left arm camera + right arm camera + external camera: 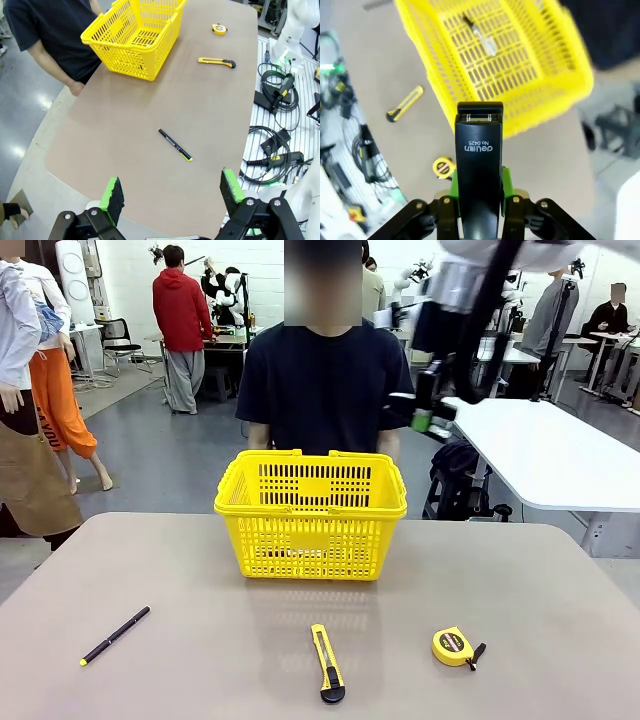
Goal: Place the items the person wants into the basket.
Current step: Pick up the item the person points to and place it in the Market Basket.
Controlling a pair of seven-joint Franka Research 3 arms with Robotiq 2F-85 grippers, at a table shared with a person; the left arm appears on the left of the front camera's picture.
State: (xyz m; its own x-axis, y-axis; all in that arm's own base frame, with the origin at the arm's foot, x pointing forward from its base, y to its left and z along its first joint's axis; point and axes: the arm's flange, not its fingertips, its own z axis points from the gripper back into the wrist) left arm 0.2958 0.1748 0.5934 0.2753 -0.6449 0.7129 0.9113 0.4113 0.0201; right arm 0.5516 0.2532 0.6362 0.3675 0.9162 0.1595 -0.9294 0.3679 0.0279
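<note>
Tan table (pixel 150 170) below; right fingers (pixel 453 186) pinch the black stapler (pixel 479 160), left fingers (pixel 231 186) spread wide, empty.

Yellow lattice-sided shopping basket (pixel 311 530) stands upright at the middle of the tabletop's far edge, in front of a person (pixel 322 380) in a black T-shirt. A white, black-capped marker (pixel 482 37) lies on its floor. A black stapler (pixel 479 155) is clamped in the right gripper (pixel 479 180), raised to the right of the basket. A round yellow tape measure (pixel 455 646) lies by the near edge, right of centre.
</note>
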